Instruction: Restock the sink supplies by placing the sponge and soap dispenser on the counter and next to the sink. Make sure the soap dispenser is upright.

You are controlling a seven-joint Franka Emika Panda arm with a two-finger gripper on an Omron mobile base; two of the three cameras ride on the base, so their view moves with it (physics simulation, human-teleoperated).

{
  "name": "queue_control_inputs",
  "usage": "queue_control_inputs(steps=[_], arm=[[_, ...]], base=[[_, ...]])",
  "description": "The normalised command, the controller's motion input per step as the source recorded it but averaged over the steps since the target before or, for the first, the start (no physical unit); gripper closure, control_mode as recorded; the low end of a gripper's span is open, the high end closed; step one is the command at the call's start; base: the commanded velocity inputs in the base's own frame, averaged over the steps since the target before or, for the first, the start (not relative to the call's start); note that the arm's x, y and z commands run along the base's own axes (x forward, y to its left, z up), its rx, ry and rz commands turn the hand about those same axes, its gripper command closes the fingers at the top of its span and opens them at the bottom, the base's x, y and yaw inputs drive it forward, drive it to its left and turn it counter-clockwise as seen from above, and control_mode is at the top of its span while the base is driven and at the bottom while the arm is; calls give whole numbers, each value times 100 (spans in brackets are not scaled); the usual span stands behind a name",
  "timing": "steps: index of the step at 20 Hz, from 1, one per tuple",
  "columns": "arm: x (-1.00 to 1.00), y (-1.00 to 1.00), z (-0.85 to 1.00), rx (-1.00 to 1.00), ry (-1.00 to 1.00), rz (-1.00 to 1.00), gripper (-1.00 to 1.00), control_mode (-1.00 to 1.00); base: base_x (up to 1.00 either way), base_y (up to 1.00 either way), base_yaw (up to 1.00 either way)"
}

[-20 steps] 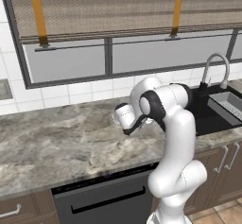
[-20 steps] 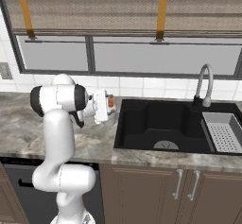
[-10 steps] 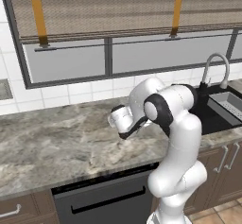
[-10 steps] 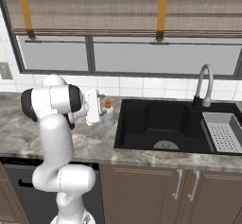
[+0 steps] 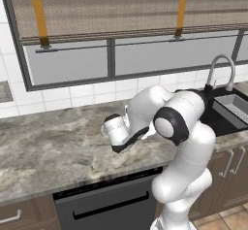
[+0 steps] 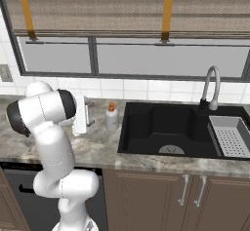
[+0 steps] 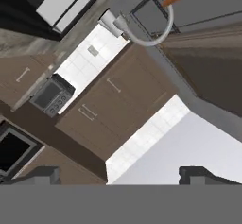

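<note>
Two base views flanking arm, sharing sink [image 6: 168,132], hand view rolled

Beyond the open pincer [image 7: 119,173], brown cabinets [image 7: 113,109] are stretching ahead, an arched silver faucet [image 7: 149,27] curving nearer.

The arm [image 5: 186,141] is built of glossy white rounded segments, joined by dark grey to black rings at the joints. A large round joint cap, white with a dark rim, is seen on its upper part in both base views. The thick white base column swells into bulbous sections. A short white cylindrical hand with a dark band underneath is carried at the end. Two small dark finger tips [image 7: 204,173] are seen in the hand view.
</note>
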Motion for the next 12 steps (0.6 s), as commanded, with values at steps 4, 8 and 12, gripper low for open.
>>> queue_control_inputs(steps=[4, 8, 12], arm=[[-100, 0, -1, 42, -31, 1, -100, -100], [-93, 9, 6, 60, -27, 0, -100, -100], [-53, 0, 0, 76, -23, 7, -100, -100]], base=[[0, 0, 0], [0, 0, 0], [0, 0, 0]])
